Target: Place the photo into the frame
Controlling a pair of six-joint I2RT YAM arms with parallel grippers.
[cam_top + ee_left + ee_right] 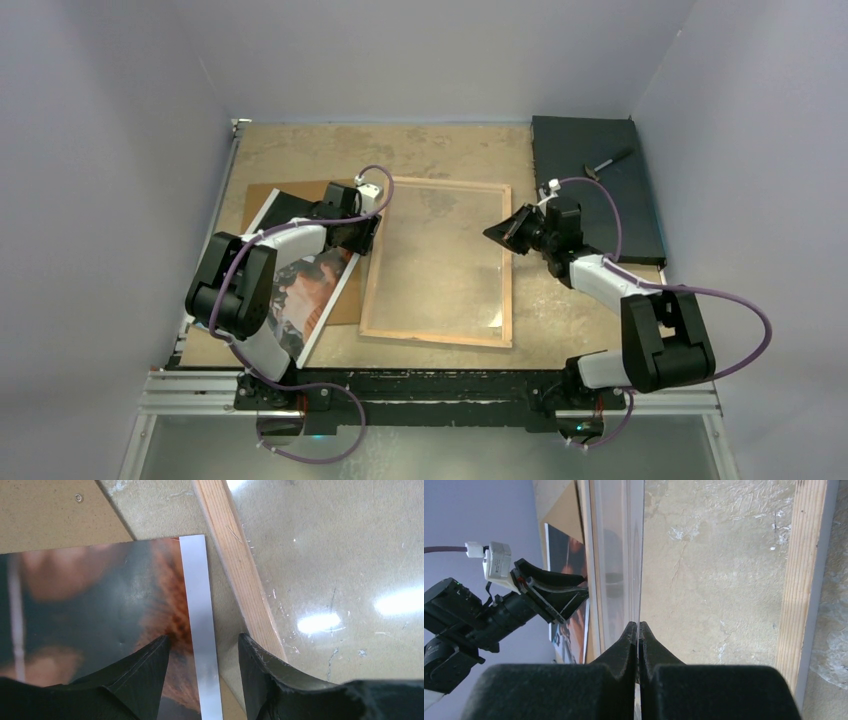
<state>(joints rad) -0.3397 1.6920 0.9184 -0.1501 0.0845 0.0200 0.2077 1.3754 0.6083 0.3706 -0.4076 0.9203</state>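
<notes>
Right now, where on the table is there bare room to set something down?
Widest: the far strip of table between back wall and frame, left of the slab. A smaller patch sits near-right, between frame and right arm. Crowded on the left: photo, board and left arm sit tight beside the frame.

Glossy photo (100,595) – pale bare-wood frame (237,565) w/ shiny glass (340,555) – matt table (165,510)

left claw (205,647) half open, pointing down, right claw (638,627) pinched shut, both angled inward
</notes>
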